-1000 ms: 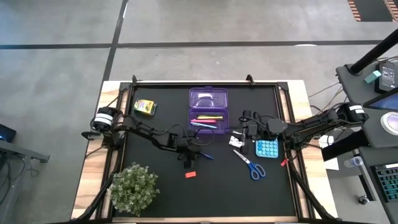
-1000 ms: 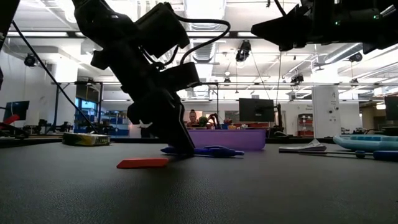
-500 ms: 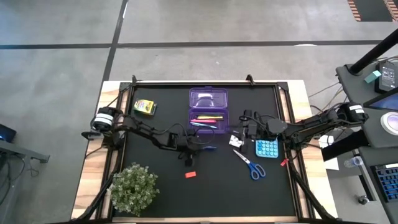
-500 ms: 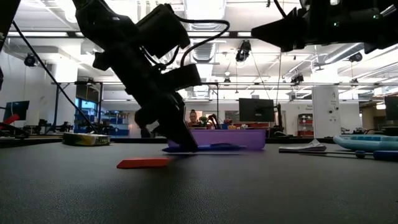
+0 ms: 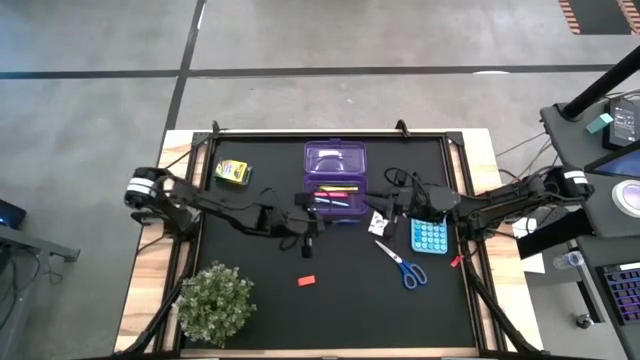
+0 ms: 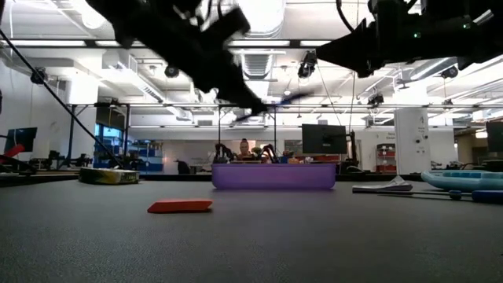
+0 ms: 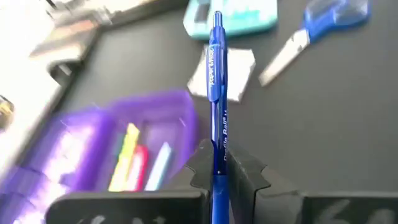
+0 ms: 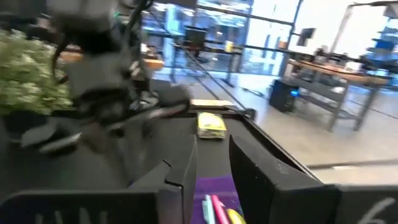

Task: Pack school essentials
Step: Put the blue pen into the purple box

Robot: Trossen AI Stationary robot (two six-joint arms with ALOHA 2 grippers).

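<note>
Left end effector [image 7: 219, 169] is pinching the blue pen [image 7: 216, 74], lifted off the worktop [image 5: 250, 300] just beside the purple box [image 5: 335, 185]. Right end effector [image 5: 392, 200] hovers by the box's other side, fingers [image 8: 261, 171] slightly spread, holding nothing. Scissors [image 5: 402, 264], red eraser [image 5: 306, 281] and crayon box [image 5: 232, 172] lie on the worktop.

A bushy green potted plant [image 5: 216, 300] stands on the black table [image 5: 250, 330], well apart from the left gripper [image 5: 306, 226], toward the table's front-left corner.
</note>
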